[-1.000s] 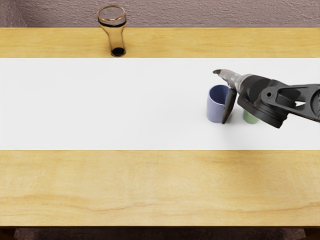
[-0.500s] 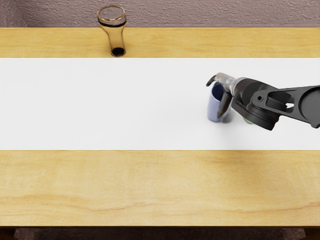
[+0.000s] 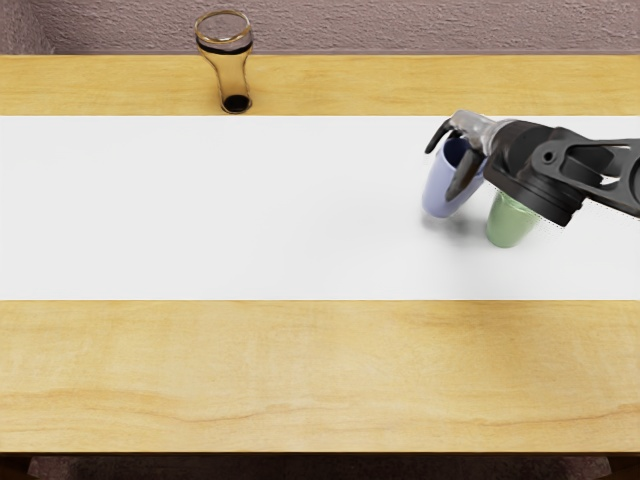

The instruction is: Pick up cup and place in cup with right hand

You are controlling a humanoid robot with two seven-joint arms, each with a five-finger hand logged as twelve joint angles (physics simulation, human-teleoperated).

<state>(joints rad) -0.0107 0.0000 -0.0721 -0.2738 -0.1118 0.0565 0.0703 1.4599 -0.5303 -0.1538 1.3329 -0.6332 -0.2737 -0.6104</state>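
in the head view, the right hand (image 3: 450,160) is closed on the blue cup (image 3: 440,193), fingers on 1 side of its rim and thumb on the other, likely so it can be carried upright enough. the cup tilts, seemingly just clear of the white strip (image 3: 220,210). the green cup (image 3: 509,224) stands just beside, probably as the receiver, its mouth hidden.

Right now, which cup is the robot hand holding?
The blue cup, tilted in the grasp of the right robot hand; the partly hidden green cup and the glass at the back stand ungrasped.
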